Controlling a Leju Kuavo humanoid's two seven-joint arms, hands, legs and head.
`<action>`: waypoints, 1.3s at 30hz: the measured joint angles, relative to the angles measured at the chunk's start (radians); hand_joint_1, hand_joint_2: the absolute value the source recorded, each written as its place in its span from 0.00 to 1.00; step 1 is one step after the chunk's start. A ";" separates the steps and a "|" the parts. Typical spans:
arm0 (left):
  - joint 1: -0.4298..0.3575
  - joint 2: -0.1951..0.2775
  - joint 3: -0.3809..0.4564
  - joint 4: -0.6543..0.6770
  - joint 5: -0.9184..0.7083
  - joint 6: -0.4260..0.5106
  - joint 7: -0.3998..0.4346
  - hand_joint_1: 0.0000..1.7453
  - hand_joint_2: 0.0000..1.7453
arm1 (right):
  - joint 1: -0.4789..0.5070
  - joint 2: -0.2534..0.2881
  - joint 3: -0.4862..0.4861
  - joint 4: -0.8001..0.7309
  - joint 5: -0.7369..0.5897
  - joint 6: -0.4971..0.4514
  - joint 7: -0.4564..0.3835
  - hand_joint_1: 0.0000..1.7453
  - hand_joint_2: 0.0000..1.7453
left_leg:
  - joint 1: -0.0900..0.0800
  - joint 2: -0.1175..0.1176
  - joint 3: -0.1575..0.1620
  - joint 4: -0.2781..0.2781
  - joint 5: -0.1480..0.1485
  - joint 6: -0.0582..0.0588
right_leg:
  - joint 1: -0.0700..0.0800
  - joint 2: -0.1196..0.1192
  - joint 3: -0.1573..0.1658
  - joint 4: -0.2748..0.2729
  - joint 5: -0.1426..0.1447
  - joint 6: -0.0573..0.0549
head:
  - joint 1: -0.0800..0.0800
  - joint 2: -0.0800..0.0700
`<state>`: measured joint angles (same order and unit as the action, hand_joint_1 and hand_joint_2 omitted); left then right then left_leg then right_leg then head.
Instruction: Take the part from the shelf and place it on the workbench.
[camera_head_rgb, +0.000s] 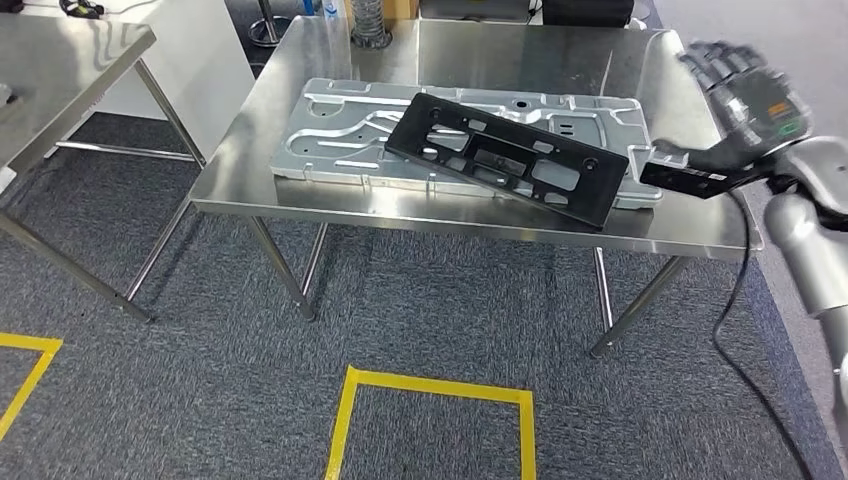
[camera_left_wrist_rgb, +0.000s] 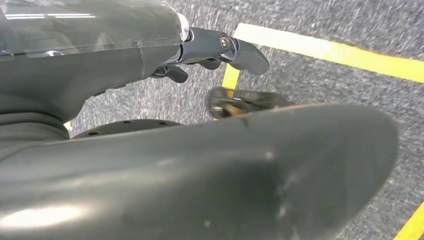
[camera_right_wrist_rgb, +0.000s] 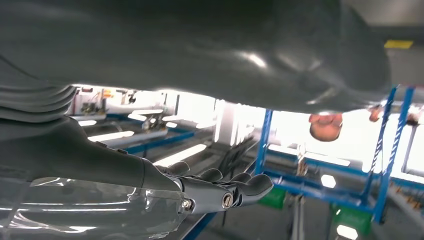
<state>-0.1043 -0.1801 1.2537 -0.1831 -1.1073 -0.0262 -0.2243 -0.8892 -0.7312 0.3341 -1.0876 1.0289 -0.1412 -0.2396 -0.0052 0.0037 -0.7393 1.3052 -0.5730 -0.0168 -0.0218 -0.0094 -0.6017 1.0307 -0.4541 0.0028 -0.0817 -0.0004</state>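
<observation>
black part on workbench, right hand beside, empty.

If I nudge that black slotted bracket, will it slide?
Probably. The black slotted plastic bracket lies tilted across the ribbed silver metal panel, so it may skate or rock. It looks rigid and light. One end overhangs near the steel workbench edge.

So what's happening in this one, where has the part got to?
The black part lies on the steel workbench, resting across a silver stamped panel. The robot's right hand is raised beside the table's far right edge, fingers apart and holding nothing. The left hand hangs low over the carpet and yellow floor tape, also holding nothing. The placing looks done.
</observation>
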 joint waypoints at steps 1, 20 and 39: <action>0.000 0.000 0.001 0.000 0.000 -0.001 0.000 0.00 0.00 | 0.007 -0.024 -0.010 -0.026 -0.014 0.004 0.008 0.00 0.00 | -0.001 0.000 0.010 0.021 0.000 0.005 | 0.005 -0.002 -0.009 0.000 0.007 -0.001 | 0.000 0.000; 0.004 -0.009 0.023 0.000 0.004 0.021 0.018 0.00 0.00 | 0.791 -0.043 -1.120 0.076 -0.227 -0.141 -0.247 0.00 0.00 | -0.013 -0.010 0.078 -0.307 0.210 0.066 | -0.013 -0.001 0.070 0.073 -0.058 0.072 | 0.001 0.000; -0.020 0.003 -0.015 0.000 -0.076 0.033 0.024 0.00 0.00 | 0.797 0.687 -1.504 0.834 -0.316 -0.005 0.060 0.00 0.00 | -0.022 -0.012 0.402 -0.390 -0.017 0.062 | 0.032 0.017 -0.088 -0.041 0.143 -0.002 | -0.002 0.000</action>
<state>-0.1240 -0.1773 1.2391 -0.1835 -1.1835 0.0069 -0.2007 -0.0926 -0.0441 -1.1701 -0.2538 0.7133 -0.1466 -0.1799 -0.0275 -0.0085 -0.3373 0.9147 -0.5897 0.0456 0.0105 0.0081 -0.6897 0.9893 -0.3113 0.0007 -0.0835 -0.0004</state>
